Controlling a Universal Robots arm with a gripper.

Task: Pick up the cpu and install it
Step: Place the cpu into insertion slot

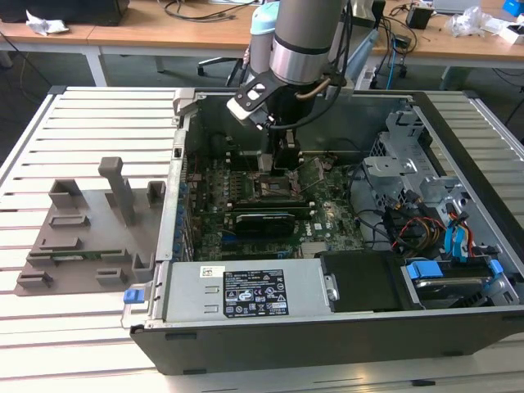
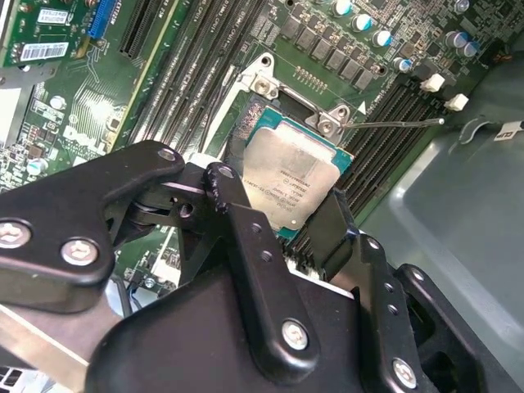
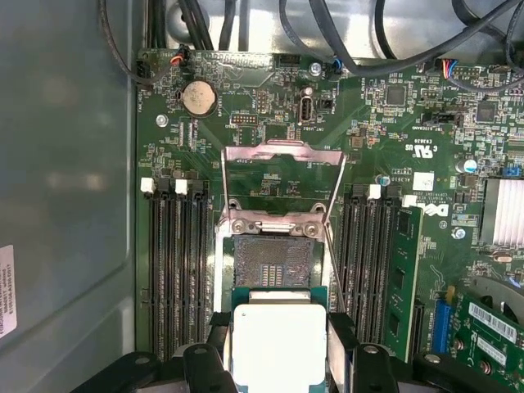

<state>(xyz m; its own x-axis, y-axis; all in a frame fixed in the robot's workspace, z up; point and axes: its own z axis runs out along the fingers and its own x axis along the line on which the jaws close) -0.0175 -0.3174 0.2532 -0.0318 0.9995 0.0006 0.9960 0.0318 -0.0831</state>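
Note:
The cpu [image 2: 293,176], a small square chip with a pale silvery top, sits between my gripper's [image 2: 286,209] black fingers [image 2: 229,196], which are shut on its two opposite edges. In the first wrist view the cpu [image 3: 278,340] hangs partly over the open socket [image 3: 273,260], whose contact field is bare. The socket's metal load plate [image 3: 282,155] stands flipped up. In the exterior view my gripper [image 1: 285,160] reaches down into the open computer case [image 1: 344,327], just above the socket [image 1: 268,187] on the green motherboard [image 1: 327,213].
Memory slots [image 3: 176,270] flank the socket on both sides, and a memory stick [image 3: 407,278] stands in one. The thin socket lever [image 2: 393,124] sticks out sideways. A power supply [image 1: 246,291], a drive cage [image 1: 409,180] and cables [image 1: 426,233] fill the case. A grey fixture [image 1: 90,221] lies at the exterior view's left.

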